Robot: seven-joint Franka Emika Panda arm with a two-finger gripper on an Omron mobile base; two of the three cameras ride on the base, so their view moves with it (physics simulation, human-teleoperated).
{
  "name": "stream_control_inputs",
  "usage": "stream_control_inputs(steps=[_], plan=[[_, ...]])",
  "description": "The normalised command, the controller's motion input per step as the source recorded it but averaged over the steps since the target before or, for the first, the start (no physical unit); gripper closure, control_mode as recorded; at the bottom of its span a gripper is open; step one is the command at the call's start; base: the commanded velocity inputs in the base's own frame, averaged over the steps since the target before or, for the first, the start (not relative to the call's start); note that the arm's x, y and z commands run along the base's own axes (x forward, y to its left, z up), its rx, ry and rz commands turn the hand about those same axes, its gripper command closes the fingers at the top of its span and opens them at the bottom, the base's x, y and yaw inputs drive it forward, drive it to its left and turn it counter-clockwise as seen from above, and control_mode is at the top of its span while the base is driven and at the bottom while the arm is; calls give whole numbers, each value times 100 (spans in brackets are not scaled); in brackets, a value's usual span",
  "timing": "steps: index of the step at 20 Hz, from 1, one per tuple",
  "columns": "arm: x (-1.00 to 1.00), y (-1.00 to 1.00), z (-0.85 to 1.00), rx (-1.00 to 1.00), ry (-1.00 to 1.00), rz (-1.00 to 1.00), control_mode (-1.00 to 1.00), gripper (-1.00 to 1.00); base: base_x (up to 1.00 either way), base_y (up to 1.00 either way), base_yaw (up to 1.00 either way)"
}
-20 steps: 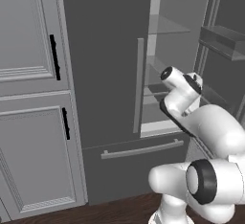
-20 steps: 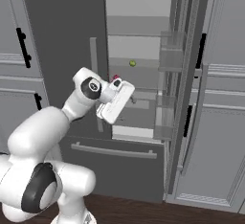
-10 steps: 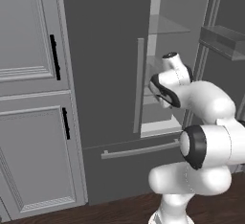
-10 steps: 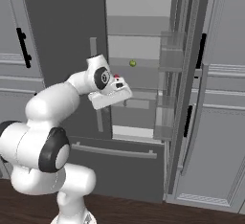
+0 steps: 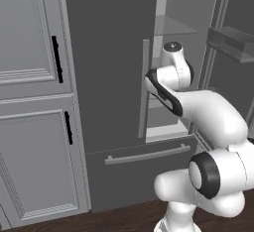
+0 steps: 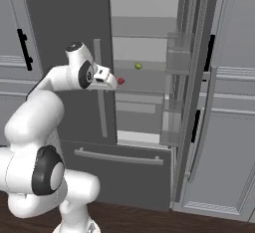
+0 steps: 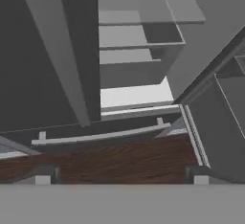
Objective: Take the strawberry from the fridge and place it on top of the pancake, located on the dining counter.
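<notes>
Kitchen fridge (image 6: 64,38) with its right door swung open, strawberry (image 6: 121,80) waiting on a glass shelf inside

The strawberry is seen on the middle shelf (image 6: 144,84), with a small yellow-green fruit (image 6: 138,65) higher and further back that should be left alone. The gripper (image 6: 110,77) is held just beside the red fruit, at the edge of the closed left door. In the hand view the fingertips are spread wide apart with nothing between them, and the floor (image 7: 124,161) and drawer handle (image 7: 100,134) are looked down on, so the wrist probably needs tilting up toward the shelf before anything gets pinched. Compared with a second ago, the hand has been swung up and to the left, in front of the closed door.
</notes>
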Motion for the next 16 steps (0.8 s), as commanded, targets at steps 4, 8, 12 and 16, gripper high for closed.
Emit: stream_control_inputs(steps=[4,8,12,16], plan=[[31,54,74,0,-86,-1,-100,-100,0,0,0],[78,8,50,10,-4,4,-100,-100,0,0,0],[74,0,-11,9,-3,1,-100,-100,0,0,0],[63,13,-28,1,-20,6,-100,-100,0,0,0]])
